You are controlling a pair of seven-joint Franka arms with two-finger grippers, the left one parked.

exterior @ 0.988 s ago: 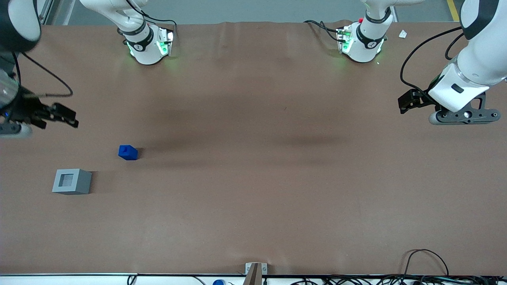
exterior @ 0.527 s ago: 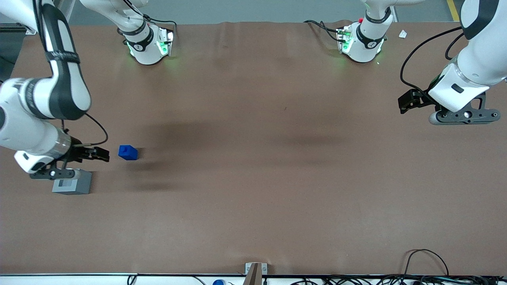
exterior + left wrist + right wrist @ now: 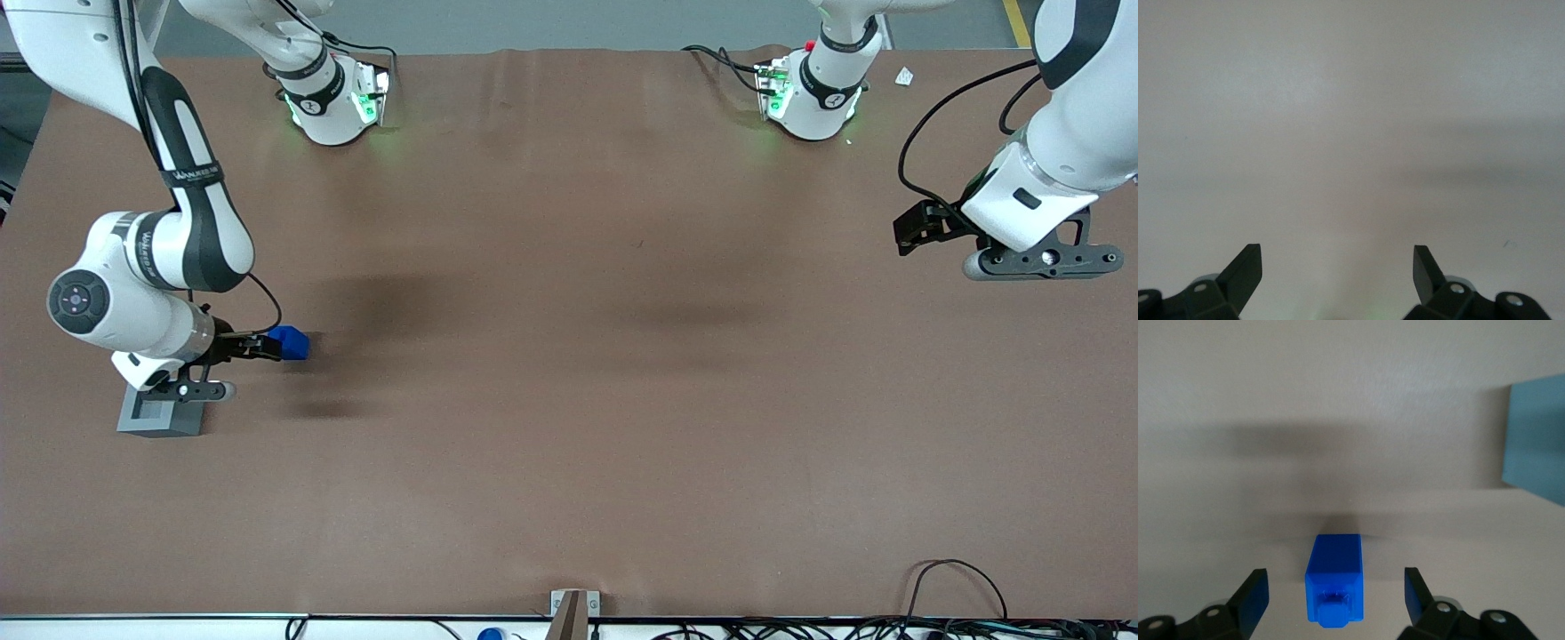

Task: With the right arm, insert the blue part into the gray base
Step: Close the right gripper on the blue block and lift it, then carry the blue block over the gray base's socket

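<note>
- Your right arm (image 3: pixel 133 284) is reaching over the brown table (image 3: pixel 569 400), and its gripper (image 3: pixel 258 348) is coming down, still well above the blue part (image 3: pixel 292 342).
- The blue part is sitting on the table, with its little square stud showing in the wrist view.
- The gripper's fingers (image 3: pixel 1253 597) are standing wide apart, still above the blue part (image 3: pixel 1335 579).
- The fingers are not touching the blue part, so nothing is being held yet.
- The gray base (image 3: pixel 160 420) is sitting on the table near the blue part, a bit closer to the front camera and more toward the working arm's end of the table.
- The arm's wrist is covering part of the gray base in the front view, so you are only seeing some of its top.
- In the wrist view, one side of the gray base (image 3: pixel 1537 443) is showing well apart from the blue part.
- The job looks like it is only starting: the gripper is lined up, and that is about all that is done.
- You are still needing to close on the blue part, lift it, carry it over the gray base, and push it down into the square hole.
- The blue part is small, so the fingers should be squeezing it square on, or it may be slipping or turning.
</note>
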